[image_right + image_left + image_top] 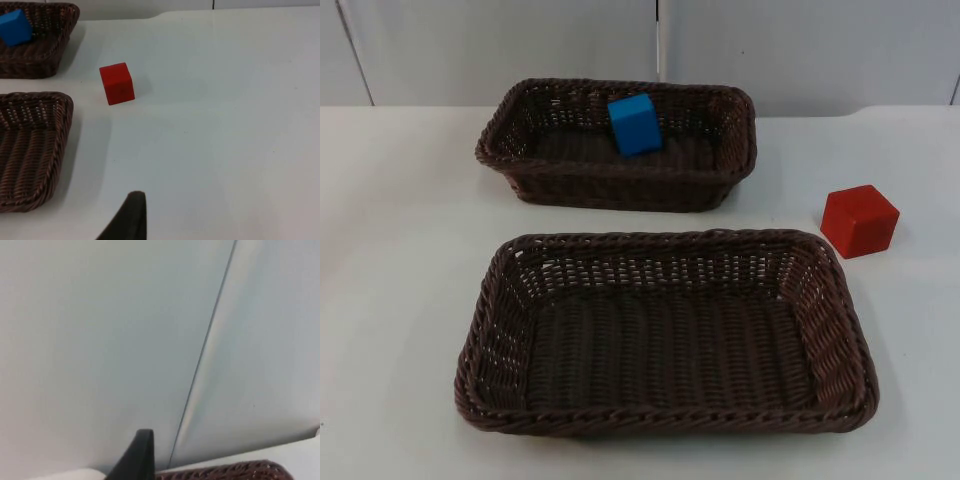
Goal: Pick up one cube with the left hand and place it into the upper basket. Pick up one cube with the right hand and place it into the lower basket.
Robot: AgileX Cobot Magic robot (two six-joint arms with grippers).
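Reaching the right gripper (131, 220) down squarely over the red cube (859, 221), beside the lower basket (665, 420) on the surface (400, 260), seems right; finger state: cannot tell; blue cube (635, 123) sits in upper basket (620, 185)

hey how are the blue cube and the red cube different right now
The blue cube lies inside the upper basket, while the red cube sits on the bare table, right of the lower basket. The blue cube leans tilted against the basket's weave; the red cube rests flat. They look alike in size and shape.
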